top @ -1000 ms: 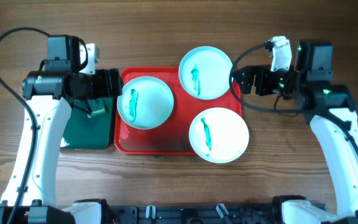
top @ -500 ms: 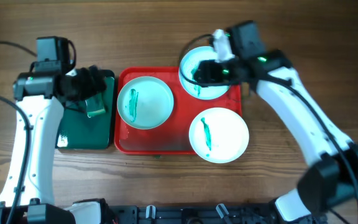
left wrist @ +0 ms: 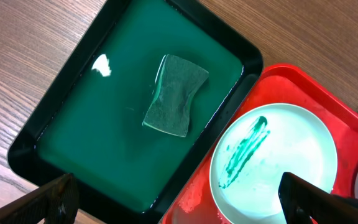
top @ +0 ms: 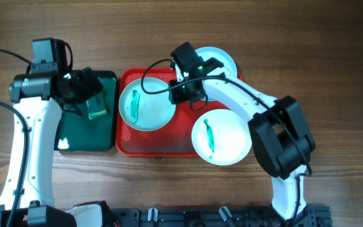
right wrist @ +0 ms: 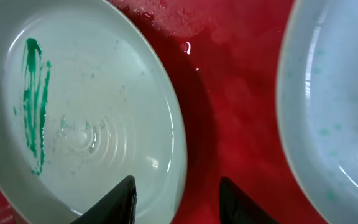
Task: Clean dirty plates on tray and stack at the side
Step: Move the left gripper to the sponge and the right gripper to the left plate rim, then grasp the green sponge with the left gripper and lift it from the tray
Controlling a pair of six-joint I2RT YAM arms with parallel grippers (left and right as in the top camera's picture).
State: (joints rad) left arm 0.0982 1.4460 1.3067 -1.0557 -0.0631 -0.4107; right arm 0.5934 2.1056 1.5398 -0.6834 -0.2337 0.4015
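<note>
Observed change: within the last second the right arm has swung from its own side of the table across to the tray [top: 164, 150]. The right gripper [right wrist: 176, 183] now hangs low at the right edge of the left-hand plate [top: 147, 104]. Its fingers are spread. One stands over the plate's white face and the other over bare red plastic, with the aqua rim between them. Nothing is pinched yet.

The left arm has shifted as well, from the boundary between the two trays to a position above the dark green tray [left wrist: 92, 143]. The left gripper [left wrist: 176, 185] is spread wide and empty. The sponge [left wrist: 174, 95] lies flat in that tray, untouched.

Position of the plates: unchanged. The left-hand plate sits fully inside the tray. The far plate [top: 224, 58] overhangs the top right corner and is partly covered by the right arm. The near plate [top: 222, 137] overhangs the lower right edge. Teal streaks remain on the left-hand and near plates.

Assessment: no cleaning has begun and nothing is stacked. The arms appear to be dividing the work, right to steady or lift the left-hand plate by its rim, left to collect the sponge. The shallow rim gives little to grip, so slippage is the risk.
</note>
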